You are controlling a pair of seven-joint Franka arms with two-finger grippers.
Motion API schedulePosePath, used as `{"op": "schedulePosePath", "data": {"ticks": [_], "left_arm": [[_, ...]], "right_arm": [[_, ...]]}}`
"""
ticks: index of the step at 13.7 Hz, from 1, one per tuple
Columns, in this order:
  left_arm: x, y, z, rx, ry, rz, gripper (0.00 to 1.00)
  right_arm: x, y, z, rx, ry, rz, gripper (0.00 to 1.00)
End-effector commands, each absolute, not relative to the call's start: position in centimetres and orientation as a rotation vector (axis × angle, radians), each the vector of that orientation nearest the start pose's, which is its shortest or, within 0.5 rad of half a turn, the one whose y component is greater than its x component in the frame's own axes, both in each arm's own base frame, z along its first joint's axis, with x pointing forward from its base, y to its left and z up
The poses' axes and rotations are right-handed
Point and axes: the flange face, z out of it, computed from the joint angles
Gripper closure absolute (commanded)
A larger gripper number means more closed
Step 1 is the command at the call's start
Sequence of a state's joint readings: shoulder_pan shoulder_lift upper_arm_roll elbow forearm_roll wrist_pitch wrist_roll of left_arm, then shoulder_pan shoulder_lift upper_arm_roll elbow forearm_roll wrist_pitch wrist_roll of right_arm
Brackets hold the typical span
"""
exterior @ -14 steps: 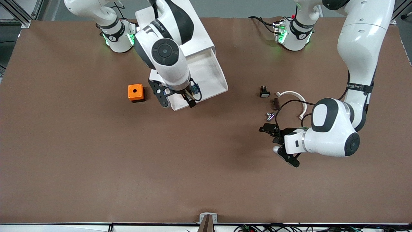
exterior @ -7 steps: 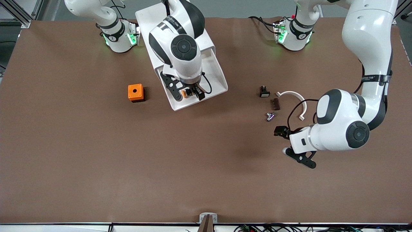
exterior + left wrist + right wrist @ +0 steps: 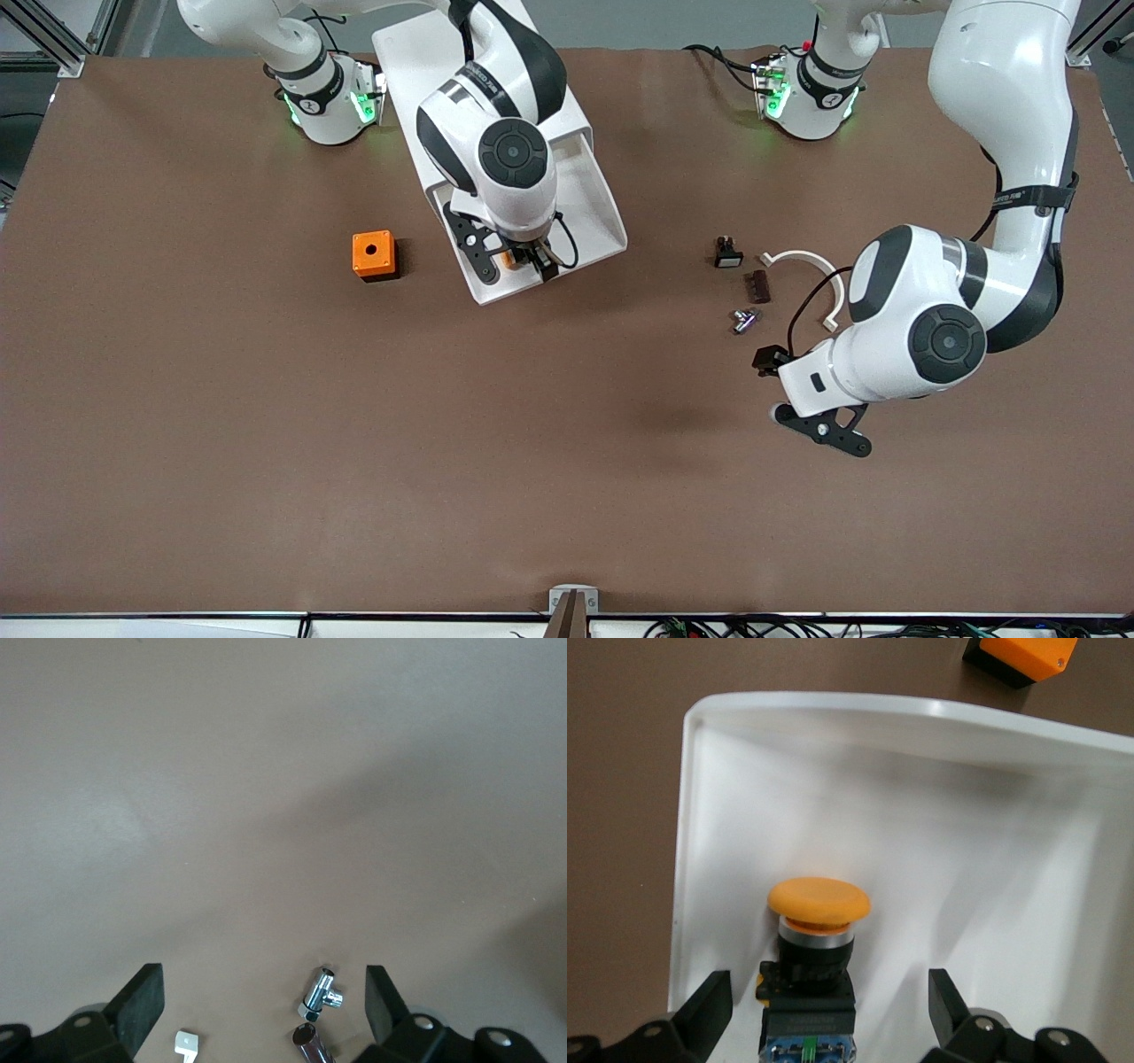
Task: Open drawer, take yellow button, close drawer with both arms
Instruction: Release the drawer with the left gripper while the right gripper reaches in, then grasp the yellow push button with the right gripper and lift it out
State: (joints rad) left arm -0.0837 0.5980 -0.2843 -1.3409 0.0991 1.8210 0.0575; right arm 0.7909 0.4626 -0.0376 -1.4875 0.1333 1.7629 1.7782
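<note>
The drawer (image 3: 595, 208) stands pulled out of the white cabinet (image 3: 409, 42). The button (image 3: 508, 259), with its orange-yellow cap and dark body, lies in the drawer near its front edge. My right gripper (image 3: 510, 263) is down in the drawer and open. In the right wrist view its fingers (image 3: 709, 1010) stand apart on either side of the button (image 3: 819, 904) without touching it, on the drawer's white floor (image 3: 966, 850). My left gripper (image 3: 778, 388) is open and empty over the bare table; it also shows in the left wrist view (image 3: 264, 1001).
An orange box (image 3: 373, 254) with a round hole sits beside the drawer front toward the right arm's end. Near the left gripper lie a chrome fitting (image 3: 742, 320), a brown part (image 3: 758, 285), a black part with a white face (image 3: 727, 254) and a white curved piece (image 3: 811, 266).
My right gripper moved from the drawer's front corner to over the button and now straddles it, still open. My left gripper drew back toward the left arm's end of the table.
</note>
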Motion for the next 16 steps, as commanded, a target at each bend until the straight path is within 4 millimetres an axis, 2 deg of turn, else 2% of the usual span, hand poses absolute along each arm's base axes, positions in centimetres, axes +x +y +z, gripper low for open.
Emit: {"op": "schedulePosePath", "data": {"ticks": [1,3,6,7,9,10,11,13,15,16], "left_arm": [[66.6,-22.6,40.3,-3.043,0.586,0.132,0.00],[66.4,-23.1,40.5,-3.045,0.534,0.132,0.00],[66.0,-24.1,40.6,-3.077,0.313,0.127,0.00],[65.9,-24.4,40.7,-3.088,0.193,0.124,0.00],[65.5,-25.4,40.7,-3.092,0.009,0.120,0.00],[65.2,-26.0,40.6,-3.087,-0.060,0.122,0.00],[64.9,-26.7,40.6,-3.082,-0.123,0.119,0.00],[63.8,-29.4,40.4,-3.066,-0.227,0.113,0.00],[62.7,-31.8,40.0,-3.051,-0.311,0.118,0.00],[62.4,-32.5,39.6,-3.041,-0.379,0.123,0.00]], "right_arm": [[47.6,47.2,39.7,-2.804,1.678,0.272,0.50],[47.7,47.2,40.0,-2.805,1.671,0.271,0.69],[47.9,47.1,41.1,-2.796,1.673,0.269,0.77],[48.2,46.6,42.0,-2.811,1.680,0.283,0.80],[48.3,45.9,43.9,-2.857,1.685,0.298,0.81],[49.0,45.0,45.3,-2.865,1.681,0.308,0.81],[50.1,43.3,47.3,-2.883,1.663,0.336,0.81],[51.5,39.6,49.8,-2.978,1.539,0.417,0.81],[52.8,33.4,53.9,-3.077,1.240,0.486,0.81],[53.9,29.3,55.5,-3.097,1.079,0.520,0.82]]}}
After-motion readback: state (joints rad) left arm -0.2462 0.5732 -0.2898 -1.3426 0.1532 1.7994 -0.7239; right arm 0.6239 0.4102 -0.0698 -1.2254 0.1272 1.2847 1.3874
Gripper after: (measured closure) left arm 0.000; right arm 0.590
